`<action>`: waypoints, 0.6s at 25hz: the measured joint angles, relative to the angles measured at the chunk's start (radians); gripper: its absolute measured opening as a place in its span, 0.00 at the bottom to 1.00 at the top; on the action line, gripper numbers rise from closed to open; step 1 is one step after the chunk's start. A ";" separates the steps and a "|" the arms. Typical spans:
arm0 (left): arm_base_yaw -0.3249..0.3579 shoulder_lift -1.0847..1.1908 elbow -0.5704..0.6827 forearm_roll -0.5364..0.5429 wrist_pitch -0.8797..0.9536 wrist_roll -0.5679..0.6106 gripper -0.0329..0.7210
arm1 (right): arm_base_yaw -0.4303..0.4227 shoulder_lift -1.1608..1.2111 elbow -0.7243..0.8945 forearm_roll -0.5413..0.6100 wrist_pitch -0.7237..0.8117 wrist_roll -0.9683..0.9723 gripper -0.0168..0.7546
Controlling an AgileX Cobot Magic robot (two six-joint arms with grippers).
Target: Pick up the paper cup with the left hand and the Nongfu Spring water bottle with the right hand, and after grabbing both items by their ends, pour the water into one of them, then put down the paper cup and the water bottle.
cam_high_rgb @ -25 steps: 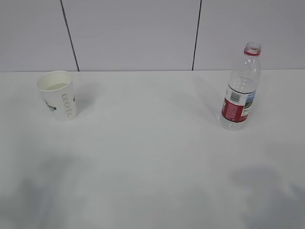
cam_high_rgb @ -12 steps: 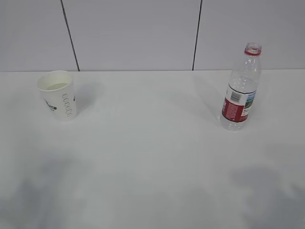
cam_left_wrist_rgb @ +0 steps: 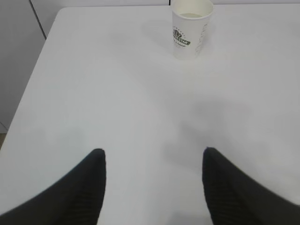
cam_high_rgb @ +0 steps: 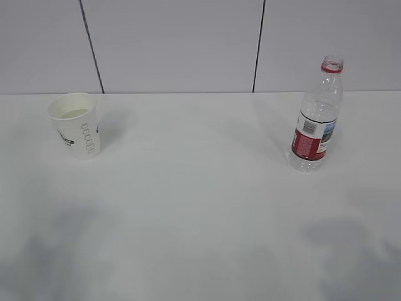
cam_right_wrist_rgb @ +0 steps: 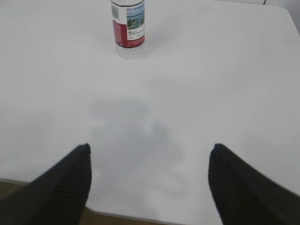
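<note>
**Q:** Where are the cup and the bottle?

**A:** The paper cup point(cam_left_wrist_rgb: 192, 28) stands upright on the table, well ahead of the left hand point(cam_left_wrist_rgb: 152, 187) and slightly to its right. Pale liquid, apparently the water point(cam_high_rgb: 74, 113), shows inside it. The Nongfu Spring water bottle point(cam_right_wrist_rgb: 128, 28) stands upright and capless, well ahead of the right hand point(cam_right_wrist_rgb: 150, 187) and a little to its left.

**Q:** Are the hands holding anything?

**A:** No. Both have their black fingers spread wide with only bare table between them.

**Q:** How far along is the task?

**A:** Judging by this, either at its start or at its end. Liquid in the cup and both items set down free suggest the pour may be finished, but that cannot be confirmed.

**Q:** And the surroundings?

**A:** A plain white table point(cam_high_rgb: 200, 213) with soft grey shadows near its front. Behind it is a pale panelled wall point(cam_high_rgb: 175, 44) with thin dark seams.
</note>
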 joint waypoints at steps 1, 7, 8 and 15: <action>0.000 0.000 0.000 0.000 0.000 0.000 0.68 | 0.000 0.000 0.000 0.000 0.000 0.000 0.78; 0.000 0.000 0.000 0.000 0.000 0.000 0.68 | 0.000 0.000 0.000 0.000 0.000 0.000 0.78; 0.000 0.000 0.000 0.000 0.000 0.000 0.68 | 0.000 0.000 0.000 0.000 0.000 0.002 0.78; 0.013 0.000 0.000 0.000 0.000 0.000 0.68 | -0.065 0.000 0.000 0.009 0.000 0.002 0.78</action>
